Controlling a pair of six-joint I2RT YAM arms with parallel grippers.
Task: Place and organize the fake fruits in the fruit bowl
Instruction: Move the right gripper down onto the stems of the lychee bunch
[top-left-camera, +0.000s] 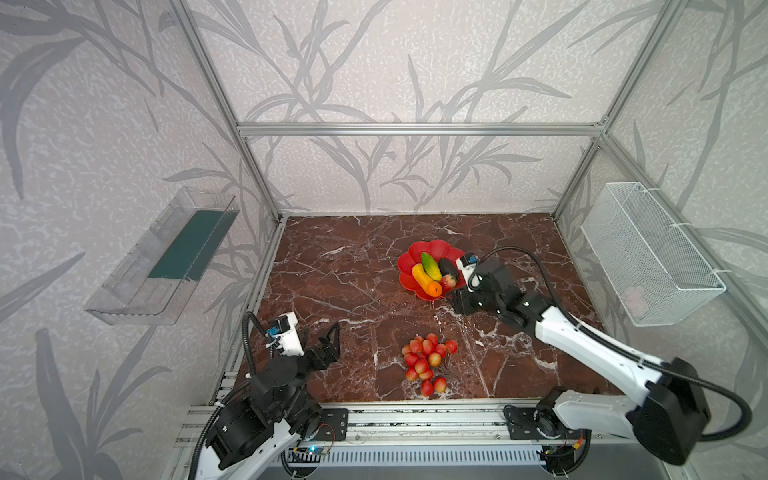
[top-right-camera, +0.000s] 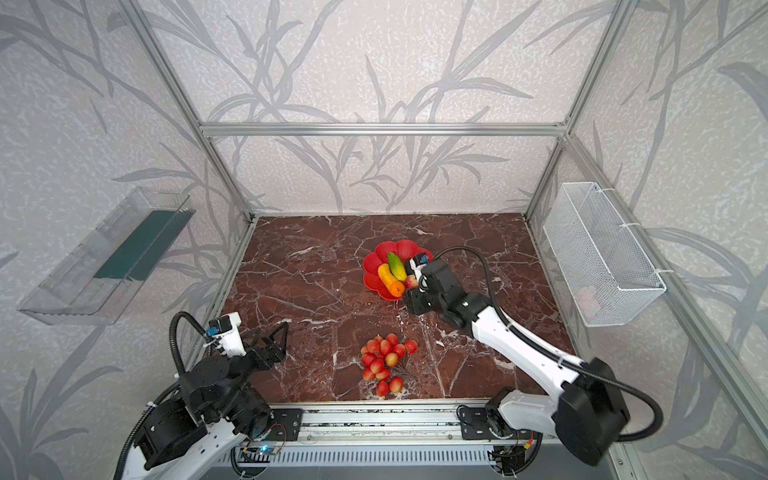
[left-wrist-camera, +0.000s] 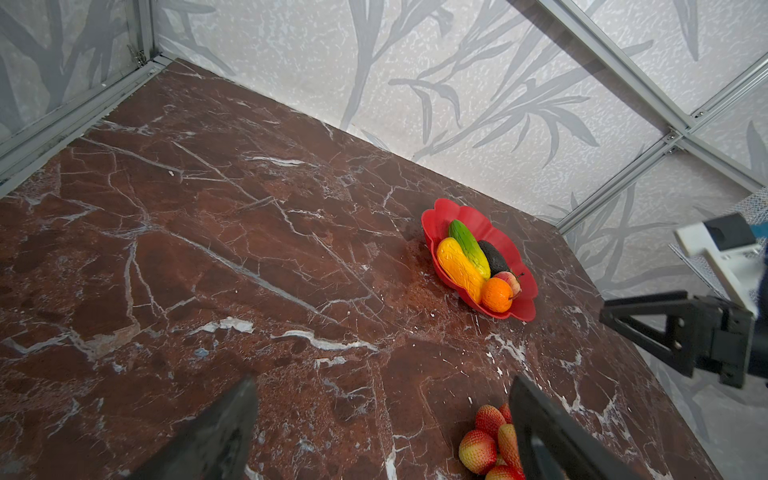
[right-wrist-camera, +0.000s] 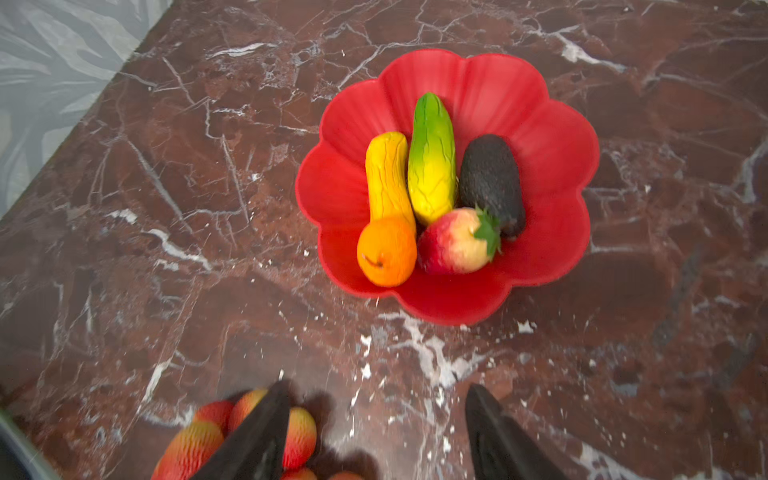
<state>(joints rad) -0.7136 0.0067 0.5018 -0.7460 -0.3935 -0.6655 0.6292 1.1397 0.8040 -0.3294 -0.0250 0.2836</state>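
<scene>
The red scalloped fruit bowl (top-left-camera: 409, 262) is sitting on the marble tabletop (top-left-camera: 332, 270), right of centre and toward the back in both top views, and five fake fruits are lying inside it. In the right wrist view the yellow-orange oblong (right-wrist-camera: 388, 174), the green-yellow oblong (right-wrist-camera: 432, 162) and the dark avocado (right-wrist-camera: 492, 183) are lying side by side, lengthwise and touching. The tangerine (right-wrist-camera: 386, 253) is pressing against one end of the yellow-orange oblong. The red-yellow strawberry (right-wrist-camera: 455, 241) is resting just beside the tangerine, against the ends of the green-yellow oblong and the avocado. The bunch of cherries (top-left-camera: 426, 361) is lying outside the bowl on the tabletop, near the front edge between the two arms and well apart from the bowl. The right gripper (right-wrist-camera: 376, 432) is hanging above the marble just beside the bowl's near rim. Its fingers are standing apart with nothing between them, only tabletop and a few cherries showing in the gap. The left gripper (left-wrist-camera: 386, 432) is hovering over the front left part of the table, well apart from the bowl. Its jaws are spread wide and holding nothing, and a few cherries are showing beside one finger in the left wrist view. A white wire basket (top-left-camera: 648, 249) is hanging on the right wall and a clear tray (top-left-camera: 166, 253) on the left wall.
</scene>
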